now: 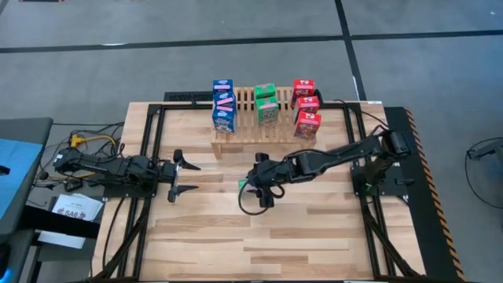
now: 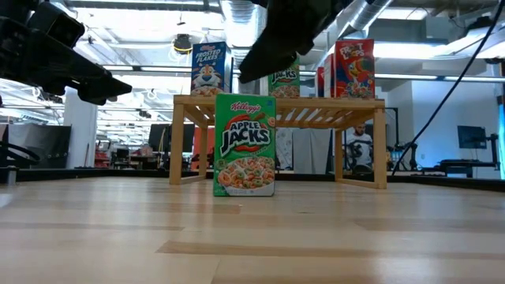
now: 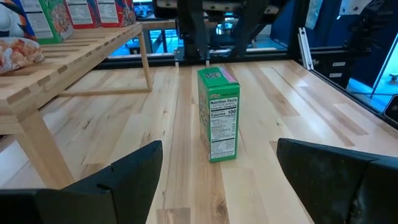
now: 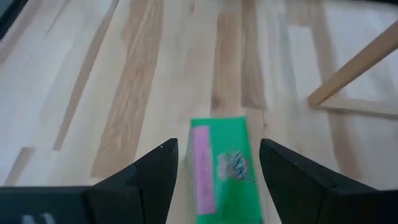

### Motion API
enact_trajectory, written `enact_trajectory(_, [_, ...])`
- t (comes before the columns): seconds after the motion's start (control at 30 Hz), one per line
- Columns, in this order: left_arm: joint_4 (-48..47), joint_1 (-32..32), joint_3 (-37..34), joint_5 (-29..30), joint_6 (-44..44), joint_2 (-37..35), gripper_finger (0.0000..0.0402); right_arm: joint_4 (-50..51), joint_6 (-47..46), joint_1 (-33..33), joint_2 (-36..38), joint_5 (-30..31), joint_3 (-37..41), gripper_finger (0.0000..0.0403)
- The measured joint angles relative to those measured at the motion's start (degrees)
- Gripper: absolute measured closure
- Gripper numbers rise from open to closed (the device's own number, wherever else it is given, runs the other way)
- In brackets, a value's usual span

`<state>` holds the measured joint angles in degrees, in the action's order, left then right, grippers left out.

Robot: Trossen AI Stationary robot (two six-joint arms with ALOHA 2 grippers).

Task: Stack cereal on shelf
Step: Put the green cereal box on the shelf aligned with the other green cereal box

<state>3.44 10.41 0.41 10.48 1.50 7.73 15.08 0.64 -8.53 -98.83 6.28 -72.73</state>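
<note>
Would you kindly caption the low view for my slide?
Green Apple Jacks box upright on the table before the wooden rack.

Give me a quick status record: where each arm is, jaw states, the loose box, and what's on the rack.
loose box: green Apple Jacks box, upright on the tabletop in front of the rack
right gripper: above the green box, jaws open on either side of its top, not closed on it
left gripper: waiting at table left, jaws open, pointing toward the box
rack: blue boxes at left, green boxes in the middle, red boxes at right
step left: green box not yet on the rack
</note>
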Motion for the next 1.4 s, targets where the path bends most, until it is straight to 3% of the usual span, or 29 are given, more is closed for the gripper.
enact_trajectory(0.47, [-0.04,0.0,0.0,0.0,0.0,0.15,0.0095,-0.13,2.23,0.08,0.09,1.31,-0.09,0.0091])
enact_trajectory(0.83, [-0.11,0.0,0.0,0.0,0.0,0.13,0.0095,-2.66,2.54,-0.36,-4.13,2.8,-0.19,0.009])
enact_trajectory(1.4, [-0.07,0.0,0.01,-0.02,0.0,2.38,0.0095,2.61,0.42,0.06,-3.89,2.8,-0.09,0.009])
